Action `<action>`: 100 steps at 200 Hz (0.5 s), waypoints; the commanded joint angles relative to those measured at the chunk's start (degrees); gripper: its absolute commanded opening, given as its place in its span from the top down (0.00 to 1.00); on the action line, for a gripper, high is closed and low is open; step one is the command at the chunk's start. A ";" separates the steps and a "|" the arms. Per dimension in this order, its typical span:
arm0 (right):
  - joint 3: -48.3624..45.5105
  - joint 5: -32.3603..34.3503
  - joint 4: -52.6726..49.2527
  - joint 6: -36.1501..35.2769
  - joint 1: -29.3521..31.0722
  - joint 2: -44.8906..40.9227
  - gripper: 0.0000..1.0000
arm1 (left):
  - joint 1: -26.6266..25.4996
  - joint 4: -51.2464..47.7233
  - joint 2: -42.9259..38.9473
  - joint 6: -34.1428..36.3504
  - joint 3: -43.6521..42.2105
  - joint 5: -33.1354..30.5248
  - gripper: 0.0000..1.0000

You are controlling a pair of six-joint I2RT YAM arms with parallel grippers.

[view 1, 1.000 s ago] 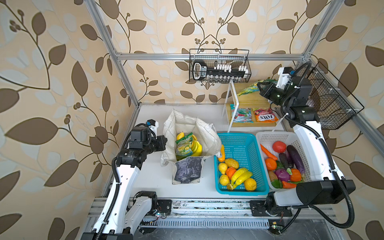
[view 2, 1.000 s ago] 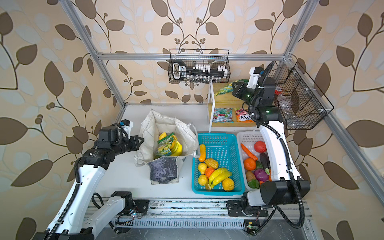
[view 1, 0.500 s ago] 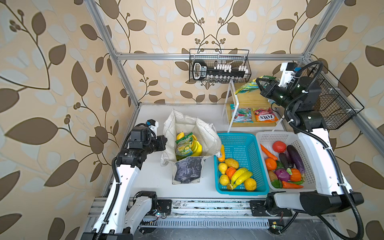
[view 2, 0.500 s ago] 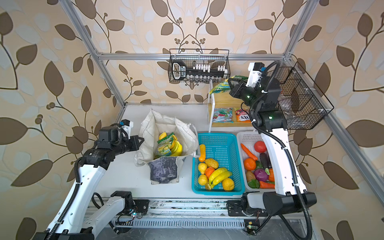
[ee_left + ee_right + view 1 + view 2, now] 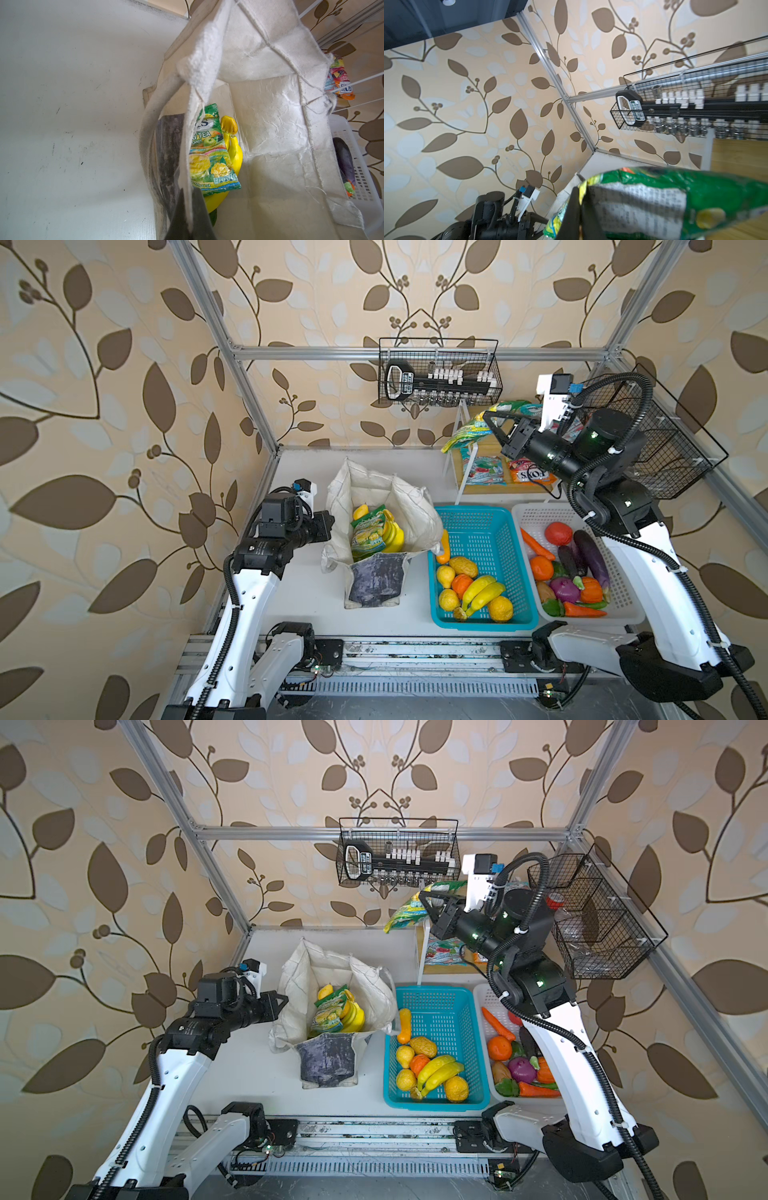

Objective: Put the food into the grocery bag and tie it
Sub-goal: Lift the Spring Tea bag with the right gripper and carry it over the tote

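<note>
Top view: just swung green-yellow packet left off far shelf, pinched in right gripper, bagward; left gripper clamping grocery bag rim.

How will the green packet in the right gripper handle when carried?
Likely floppy: the green packet droops beyond the right gripper. Probably light, since a pinch near the middle holds it aloft. Its glossy film may slip.

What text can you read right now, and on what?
"TEA", "CANDY", "APPLE TEA": green packet in the grocery bag; brand half hidden.
"FOXS": orange packet on the shelf.
Fine print on the green-yellow packet in the right gripper: blurred.
Label on the tool rack in the wire basket: too small.
</note>
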 commanded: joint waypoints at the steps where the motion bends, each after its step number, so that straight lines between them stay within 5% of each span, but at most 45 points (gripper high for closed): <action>1: -1.29 4.44 2.14 -3.26 5.48 -1.79 1.00 | -0.09 0.01 0.23 0.85 0.61 0.71 1.00; 100: -6.64 8.01 2.40 -4.08 21.66 5.16 1.00 | -0.13 0.04 0.50 0.90 0.47 0.96 1.00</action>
